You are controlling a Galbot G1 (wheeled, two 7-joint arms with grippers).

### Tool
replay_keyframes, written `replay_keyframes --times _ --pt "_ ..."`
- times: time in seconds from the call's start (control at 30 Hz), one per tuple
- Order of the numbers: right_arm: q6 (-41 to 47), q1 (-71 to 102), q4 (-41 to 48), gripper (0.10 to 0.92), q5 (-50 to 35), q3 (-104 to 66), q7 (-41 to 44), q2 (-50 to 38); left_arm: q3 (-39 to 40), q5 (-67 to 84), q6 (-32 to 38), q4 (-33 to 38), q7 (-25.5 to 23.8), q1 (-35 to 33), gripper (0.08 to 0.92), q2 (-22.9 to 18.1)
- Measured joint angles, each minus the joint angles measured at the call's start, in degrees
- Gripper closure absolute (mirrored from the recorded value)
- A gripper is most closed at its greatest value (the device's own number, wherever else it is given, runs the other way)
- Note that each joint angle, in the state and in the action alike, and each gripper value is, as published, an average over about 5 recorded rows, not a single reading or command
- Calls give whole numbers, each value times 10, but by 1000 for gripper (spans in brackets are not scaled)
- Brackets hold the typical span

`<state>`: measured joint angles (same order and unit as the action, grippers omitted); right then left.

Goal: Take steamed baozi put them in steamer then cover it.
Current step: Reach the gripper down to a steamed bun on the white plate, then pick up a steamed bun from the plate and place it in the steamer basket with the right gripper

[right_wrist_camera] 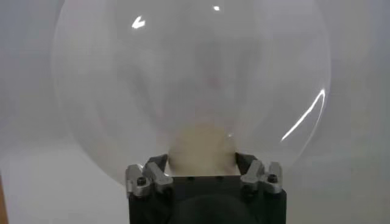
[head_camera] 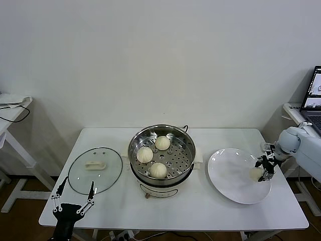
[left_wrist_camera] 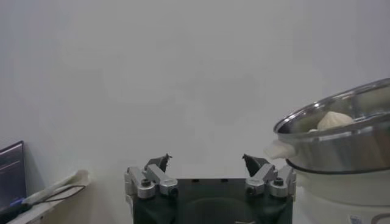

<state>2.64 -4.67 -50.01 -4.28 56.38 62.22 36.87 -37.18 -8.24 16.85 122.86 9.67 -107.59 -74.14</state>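
Right gripper [head_camera: 264, 168] closing around last baozi [head_camera: 256, 173] on white plate [head_camera: 228, 175]; three baozi [head_camera: 158, 169] inside steamer [head_camera: 161, 155]; left gripper [head_camera: 73, 201] spread wide, empty, near glass cover [head_camera: 95, 169].

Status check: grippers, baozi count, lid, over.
Right gripper over white plate, fingers around last baozi. Left gripper open, idle at table's near edge. Three baozi in steamer. Lid on table, path unobstructed.
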Motion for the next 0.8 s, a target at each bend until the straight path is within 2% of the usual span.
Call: replay_keyframes --times 0.4,0.8 --pt "-6 -85 -47 360 -25 46 33 -9 4 0 -3 4 0 2 177 7" --pt "21 -318 -145 363 -157 197 106 42 7 2 -4 6 0 8 177 13"
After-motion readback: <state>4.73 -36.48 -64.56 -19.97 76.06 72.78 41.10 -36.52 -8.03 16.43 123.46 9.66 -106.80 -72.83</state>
